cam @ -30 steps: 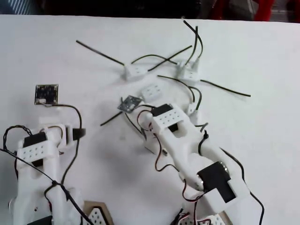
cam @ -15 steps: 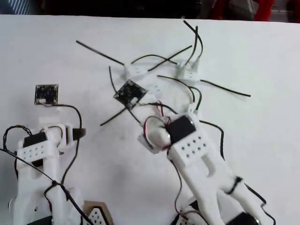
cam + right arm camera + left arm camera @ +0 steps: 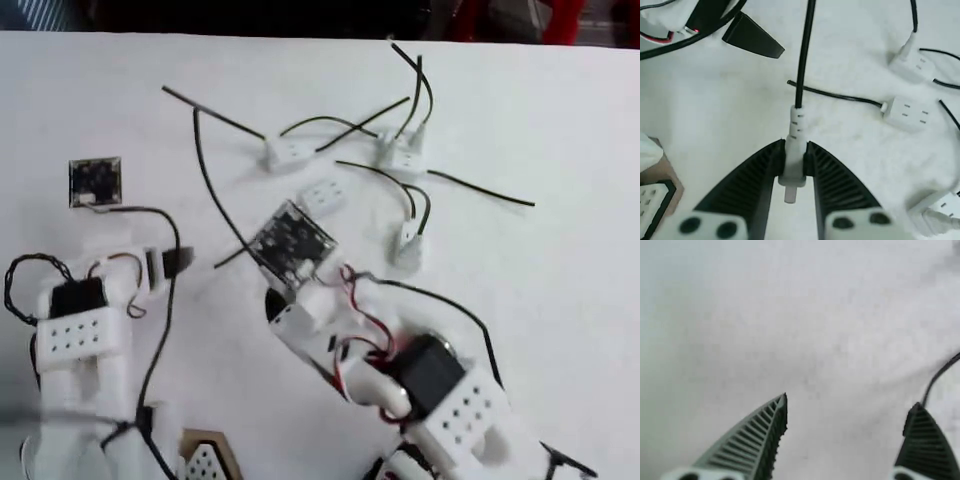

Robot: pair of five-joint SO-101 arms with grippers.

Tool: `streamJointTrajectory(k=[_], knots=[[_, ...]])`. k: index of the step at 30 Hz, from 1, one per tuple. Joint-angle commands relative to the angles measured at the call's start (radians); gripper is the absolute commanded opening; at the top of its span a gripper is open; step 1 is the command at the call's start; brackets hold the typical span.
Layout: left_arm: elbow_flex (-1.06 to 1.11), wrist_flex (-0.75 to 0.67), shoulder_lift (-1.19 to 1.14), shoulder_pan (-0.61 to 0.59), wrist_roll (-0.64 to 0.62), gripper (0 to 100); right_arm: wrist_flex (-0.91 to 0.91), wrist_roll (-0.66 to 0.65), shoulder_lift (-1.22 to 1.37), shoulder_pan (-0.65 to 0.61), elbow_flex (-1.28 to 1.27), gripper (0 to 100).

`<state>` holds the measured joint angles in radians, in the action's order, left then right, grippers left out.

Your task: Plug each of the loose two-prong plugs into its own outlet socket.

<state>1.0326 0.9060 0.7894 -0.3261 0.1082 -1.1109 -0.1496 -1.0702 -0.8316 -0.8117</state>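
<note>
My right gripper is shut on a white two-prong plug, whose black cord runs straight away from the fingers. In the high view that cord curves off toward the far left from under the right arm's camera board. Beyond the held plug lies a white outlet socket with slots facing up, and a second one lies farther off. My left gripper hangs open over bare table, and it stands at the left of the table.
Several white outlet blocks with black cords lie across the far middle of the table: one, another, a third, and a small one. The left arm's camera board sits at far left. A brown base plate is at the near edge.
The right arm has drawn back toward the near edge with the plug in its fingers, and the cord has swung left. The left arm has shifted slightly.
</note>
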Motion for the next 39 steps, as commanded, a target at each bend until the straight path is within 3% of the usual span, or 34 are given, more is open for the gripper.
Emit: streamJointTrajectory(k=[1,9,13,17,21,24,30,34,39], knots=[[-0.084,0.054,0.282,0.176,-0.101,36,0.120,0.003,-0.186,-0.005,-0.140,1.7],[-0.089,0.112,0.564,0.479,-0.190,36,0.143,0.002,-0.441,-0.001,-0.305,1.7],[-0.089,0.181,0.685,0.593,-0.173,36,0.143,0.002,-0.446,0.027,-0.311,1.7],[-0.080,0.221,0.745,0.690,-0.071,36,0.145,0.005,-0.446,0.031,-0.311,1.7],[-0.069,0.219,0.745,0.690,-0.057,36,0.142,0.006,-0.446,0.039,-0.311,1.7],[-0.031,0.176,0.743,0.621,-0.058,36,0.143,0.006,-0.446,0.079,-0.311,1.7],[0.066,0.046,0.710,0.483,-0.005,36,0.211,0.063,-0.446,0.320,-0.330,1.7],[0.018,0.005,0.518,0.490,0.046,36,0.351,0.123,-0.446,0.479,-0.405,1.7],[-0.192,-0.008,0.127,0.490,0.049,36,0.473,0.196,-0.446,0.595,-0.476,1.7]])
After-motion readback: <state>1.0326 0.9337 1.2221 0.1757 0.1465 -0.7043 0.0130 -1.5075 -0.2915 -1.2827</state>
